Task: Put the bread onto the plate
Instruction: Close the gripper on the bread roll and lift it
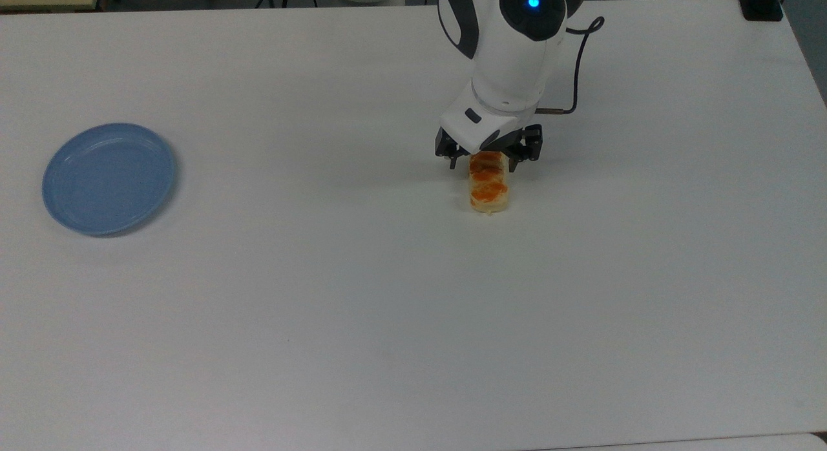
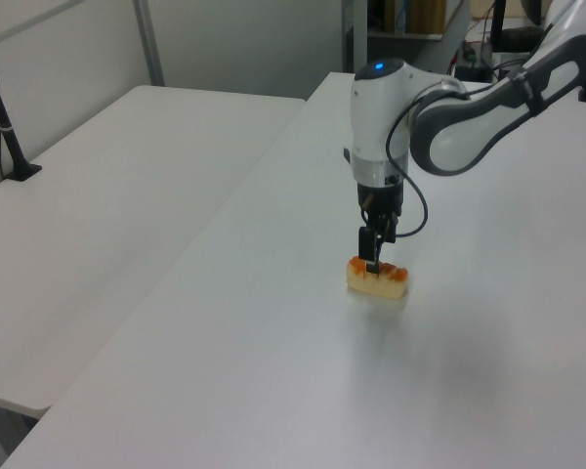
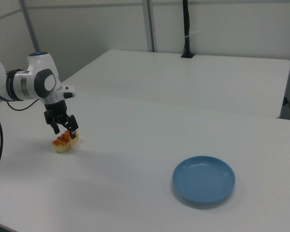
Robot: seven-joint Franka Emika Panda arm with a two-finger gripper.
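Your arm (image 1: 513, 44) reaches in from the top view's upper edge, its last link pointing straight down; a blue light glows on the joint above the wrist; a black cable loops off the wrist on the top view's right; your gripper (image 1: 484, 161) (image 2: 372, 262) (image 3: 64, 128) hangs low with fingers (image 1: 453, 160) parted, one on each side, tips pointing down.
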